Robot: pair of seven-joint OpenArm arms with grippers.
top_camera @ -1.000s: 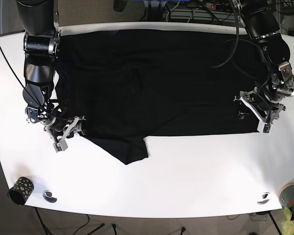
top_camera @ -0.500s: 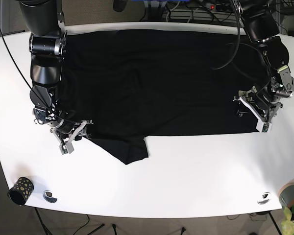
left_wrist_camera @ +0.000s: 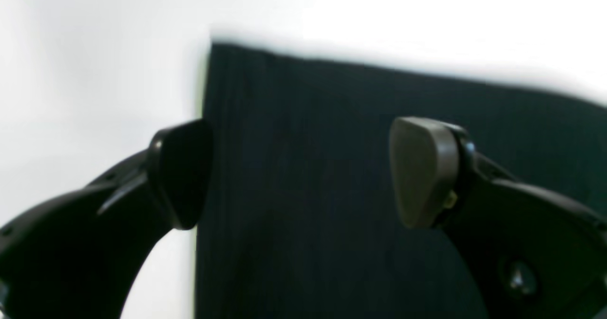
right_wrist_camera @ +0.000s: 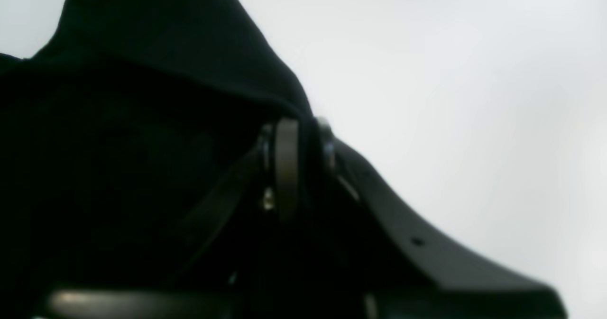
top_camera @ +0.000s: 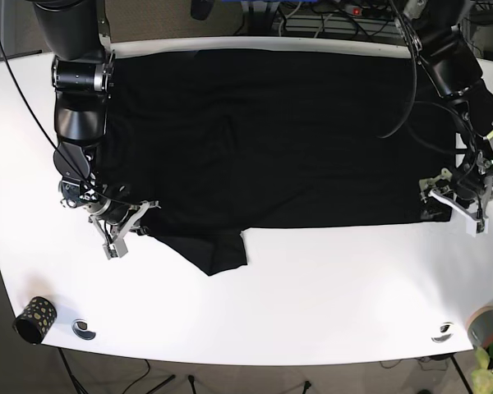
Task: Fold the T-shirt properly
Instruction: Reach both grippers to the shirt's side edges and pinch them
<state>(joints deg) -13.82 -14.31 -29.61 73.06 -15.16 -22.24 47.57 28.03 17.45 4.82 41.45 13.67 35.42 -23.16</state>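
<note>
Black T-shirt flat on table, right gripper apparently pinching it (blurry)

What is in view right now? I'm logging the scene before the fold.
T-shirt: 1, black, spread across the table's far half, one sleeve toward the near edge.
Table: 1, white.
Patterned cup: 1, dark with dots, near left corner.
Small round pieces: 2, near edge, left and right.
Plant: 1, green, near right corner.
Left tool: open, straddling the shirt's corner.
Right tool: shut on T-shirt.
</note>
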